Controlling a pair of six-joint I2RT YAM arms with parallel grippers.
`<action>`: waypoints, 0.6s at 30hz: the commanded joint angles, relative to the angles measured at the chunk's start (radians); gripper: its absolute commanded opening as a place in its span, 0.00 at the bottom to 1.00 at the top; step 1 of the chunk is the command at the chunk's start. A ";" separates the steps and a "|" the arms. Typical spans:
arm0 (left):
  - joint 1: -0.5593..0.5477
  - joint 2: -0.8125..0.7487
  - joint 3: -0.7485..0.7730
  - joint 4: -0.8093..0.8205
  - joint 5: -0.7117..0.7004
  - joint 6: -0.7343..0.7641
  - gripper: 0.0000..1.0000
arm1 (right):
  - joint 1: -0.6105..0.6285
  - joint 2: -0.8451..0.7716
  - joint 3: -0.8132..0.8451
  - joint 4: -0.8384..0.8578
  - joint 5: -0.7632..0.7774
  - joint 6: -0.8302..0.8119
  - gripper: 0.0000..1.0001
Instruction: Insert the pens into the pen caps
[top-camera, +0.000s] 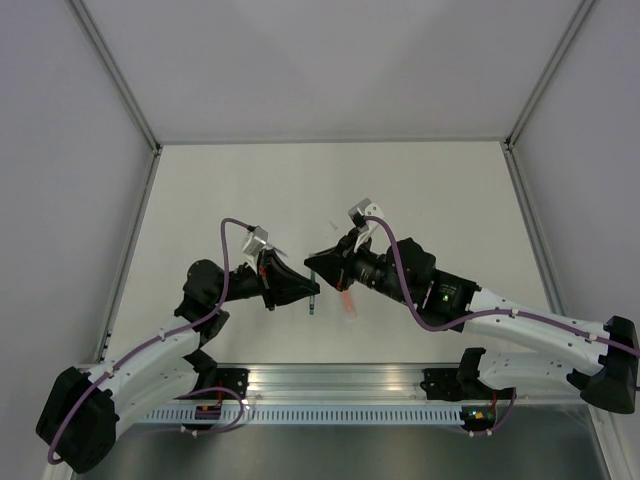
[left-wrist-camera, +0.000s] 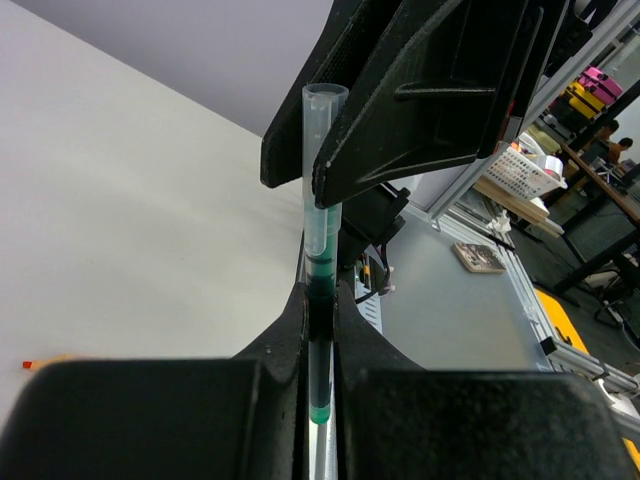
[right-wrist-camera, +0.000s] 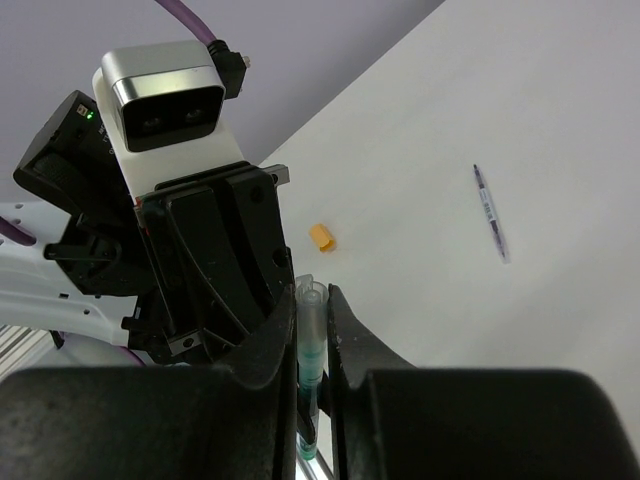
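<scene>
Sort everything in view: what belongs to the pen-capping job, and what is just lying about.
Job: green-ended pen, teal cap, orange pen, orange cap.
Lying about: thin dark pen on the table, white basket beyond it.

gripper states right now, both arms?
Left gripper: closed, holding the green pen.
Right gripper: jaws tightly flank the same pen's clear end; it grips it now.

Pale matte table (top-camera: 420, 190) here. The orange-yellow cap (right-wrist-camera: 320, 238) lies on its side on it. Well apart to the cap's right in the right wrist view lies a thin pen (right-wrist-camera: 490, 212). The pale orange pen (top-camera: 346, 303) lies flat too; its place relative to the cap is unclear.
</scene>
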 joint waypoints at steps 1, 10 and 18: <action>-0.005 -0.012 -0.005 0.040 0.046 -0.001 0.02 | -0.002 -0.017 0.039 0.052 -0.004 -0.015 0.00; -0.005 -0.014 0.018 -0.013 0.014 0.010 0.60 | -0.004 -0.014 0.039 -0.010 0.024 -0.035 0.00; -0.003 -0.032 0.019 -0.138 -0.045 0.072 1.00 | -0.143 -0.020 0.025 -0.197 0.102 -0.058 0.00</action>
